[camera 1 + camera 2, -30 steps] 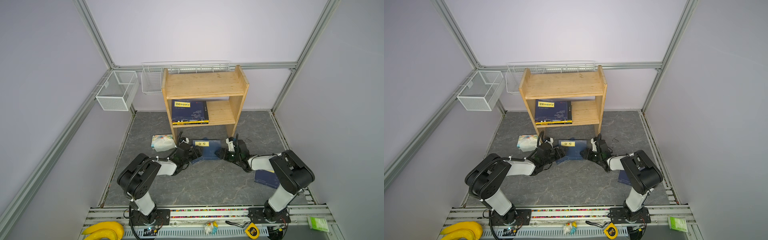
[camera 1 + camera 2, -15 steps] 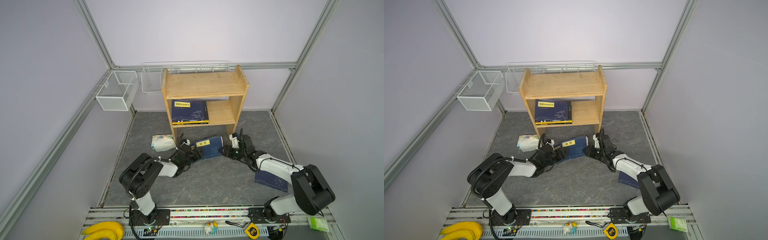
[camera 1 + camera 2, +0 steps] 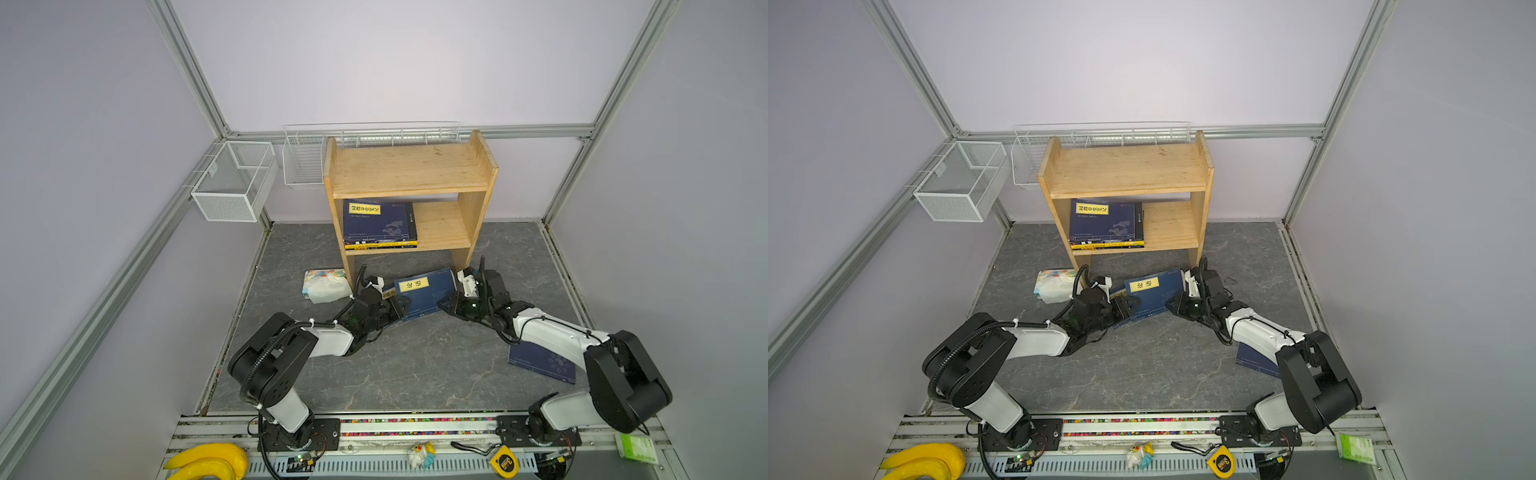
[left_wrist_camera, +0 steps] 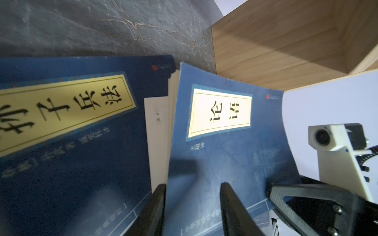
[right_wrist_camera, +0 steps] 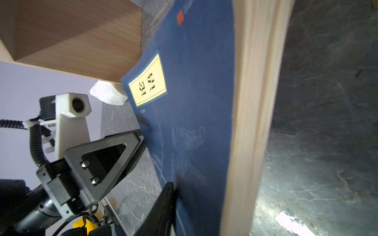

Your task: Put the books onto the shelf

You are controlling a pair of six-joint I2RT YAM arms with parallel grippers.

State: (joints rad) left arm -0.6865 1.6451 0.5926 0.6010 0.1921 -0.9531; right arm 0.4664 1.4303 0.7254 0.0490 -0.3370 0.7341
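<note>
- The 论语 book (image 3: 424, 295), navy with that title in black on a yellow label, hangs tilted above the grey marbled floor (image 3: 415, 365), just in front of the wooden shelf (image 3: 411, 170), its right end higher.
- The left gripper (image 3: 397, 307) straddles the book's near corner. One finger (image 4: 229, 200) lies over the cover and the other at its edge; whether they pinch it is unclear.
- The right gripper (image 3: 451, 301) grips the raised end. One finger (image 5: 165, 198) presses on the cover, the other hidden behind the page block.
- The 孙子兵法 book (image 4: 71, 163), also navy, lies flat beside and partly beneath it.
- A third navy book (image 3: 540, 361) lies near the floor's right edge, partly under the right arm.
- A stack of books (image 3: 378, 220) sits at the lower board's left end, the top label too small to read.
- A floral tissue packet (image 3: 324, 284) lies beside the shelf's left leg.
</note>
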